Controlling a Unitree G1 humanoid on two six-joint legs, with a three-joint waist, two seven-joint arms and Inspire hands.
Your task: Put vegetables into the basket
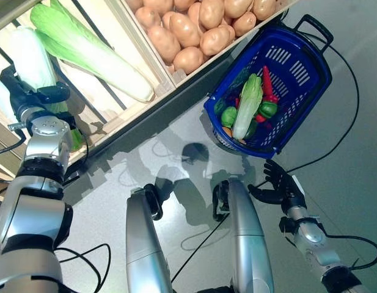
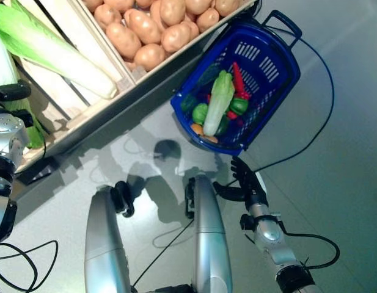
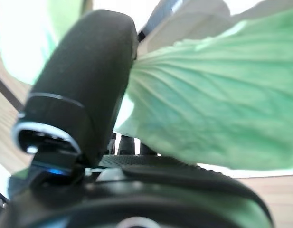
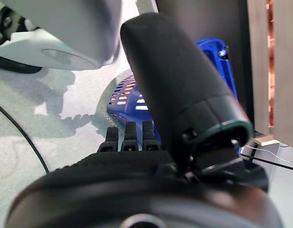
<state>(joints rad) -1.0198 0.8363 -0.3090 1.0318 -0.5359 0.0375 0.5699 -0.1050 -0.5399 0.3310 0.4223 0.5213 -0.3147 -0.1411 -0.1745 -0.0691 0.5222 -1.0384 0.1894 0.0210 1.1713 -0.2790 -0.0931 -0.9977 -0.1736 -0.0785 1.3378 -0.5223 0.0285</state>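
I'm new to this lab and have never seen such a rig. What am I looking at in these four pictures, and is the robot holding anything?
It is a two-legged humanoid robot with silver-grey arms ending in dark hands. The two wide pictures come from cameras in its head, looking down; the two close ones come from cameras on its wrists.

On the floor stands a blue basket already holding a cabbage, peppers and other vegetables. Beside it are wooden crates: one with potatoes, one with long cabbages.

The left hand reaches into the cabbage crate; its wrist view shows a green leaf right against the thumb, but whether it grips is unclear. The right hand hangs open and empty near the basket.
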